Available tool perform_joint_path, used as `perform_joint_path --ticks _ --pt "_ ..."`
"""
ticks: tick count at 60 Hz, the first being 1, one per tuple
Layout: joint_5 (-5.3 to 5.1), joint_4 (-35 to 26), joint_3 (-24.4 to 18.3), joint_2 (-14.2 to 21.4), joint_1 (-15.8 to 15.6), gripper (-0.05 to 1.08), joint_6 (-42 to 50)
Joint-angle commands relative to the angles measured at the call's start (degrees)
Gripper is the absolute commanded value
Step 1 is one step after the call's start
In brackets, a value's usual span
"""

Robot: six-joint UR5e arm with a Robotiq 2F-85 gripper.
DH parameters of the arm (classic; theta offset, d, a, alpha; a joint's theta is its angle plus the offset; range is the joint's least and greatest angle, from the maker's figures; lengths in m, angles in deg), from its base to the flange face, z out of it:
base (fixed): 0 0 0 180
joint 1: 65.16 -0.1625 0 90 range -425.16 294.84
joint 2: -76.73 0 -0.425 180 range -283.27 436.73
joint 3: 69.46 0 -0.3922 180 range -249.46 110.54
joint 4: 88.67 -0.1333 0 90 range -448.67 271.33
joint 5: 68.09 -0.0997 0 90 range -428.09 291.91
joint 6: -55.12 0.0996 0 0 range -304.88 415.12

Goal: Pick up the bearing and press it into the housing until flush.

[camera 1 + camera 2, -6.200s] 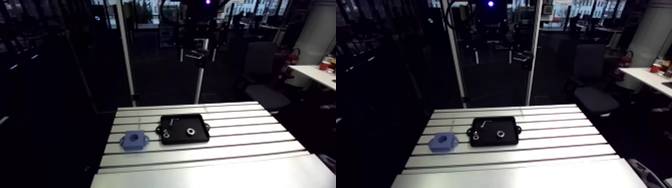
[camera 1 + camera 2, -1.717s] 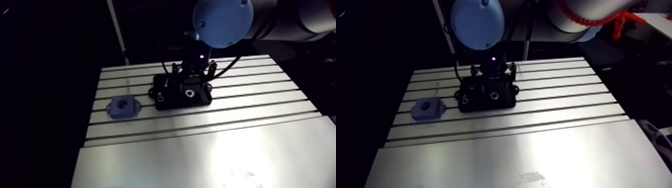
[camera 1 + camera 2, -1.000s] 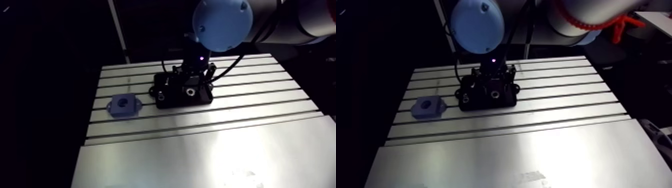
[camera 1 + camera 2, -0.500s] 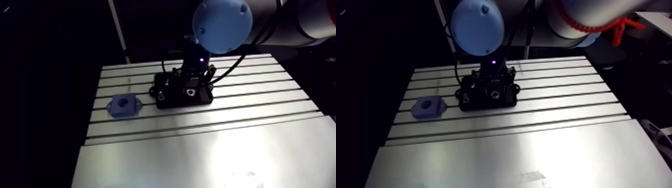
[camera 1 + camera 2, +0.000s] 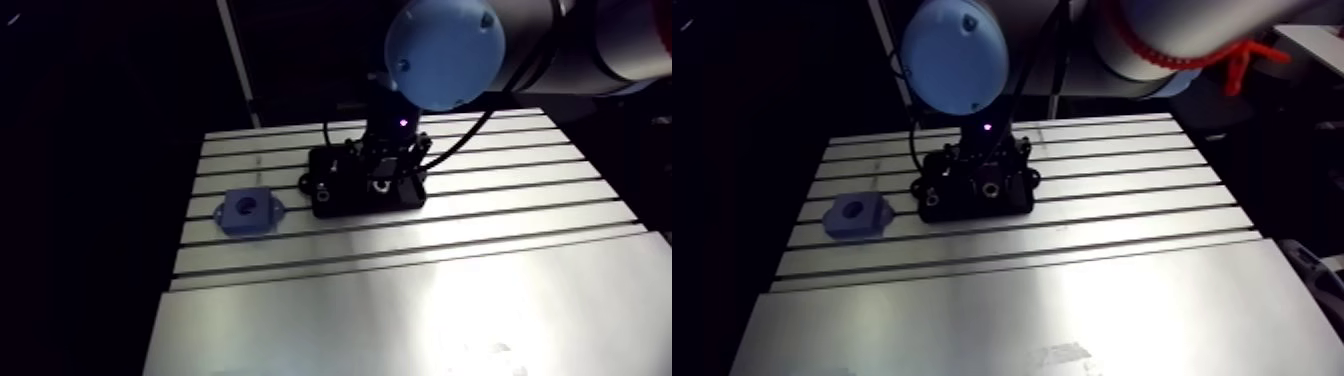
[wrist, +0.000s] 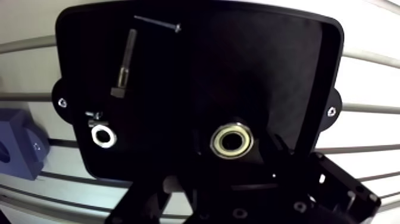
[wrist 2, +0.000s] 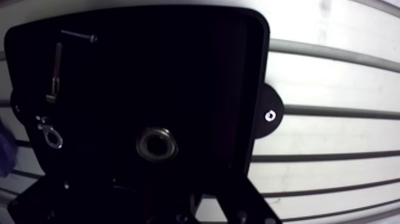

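The bearing [image 6: 232, 141], a metal ring with a brassy rim, lies flat in the black tray [image 6: 196, 71]. In the wrist view my gripper [image 6: 225, 173] hangs low over it, open, with the dark fingers standing apart on either side of the ring and nothing held. The blue housing [image 5: 247, 211], a block with a round bore and side ears, sits on the slotted table to the left of the tray, apart from it. In the arm view the gripper [image 5: 385, 172] comes down onto the tray's right half.
The tray also holds a washer [image 6: 103, 136], a long bolt [image 6: 125, 62] and a thin screw [image 6: 158, 22], all on the housing's side of the bearing. The slotted aluminium table [image 5: 420, 290] stretches wide toward the front.
From high above the table the arm has come down to the tray, shifting the camera. In the last frames the gripper sinks slightly over the bearing. Bearing and housing have not moved.
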Motion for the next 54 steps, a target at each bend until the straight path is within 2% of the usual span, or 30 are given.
perform_joint_path --ticks 1,8,54 --pt "0.00 0.00 -0.11 0.01 0.00 0.45 -0.07" --pt "0.76 0.09 -0.12 0.01 -0.09 0.49 -0.08" --pt "0.79 0.09 -0.12 0.10 -0.53 0.60 -0.08"
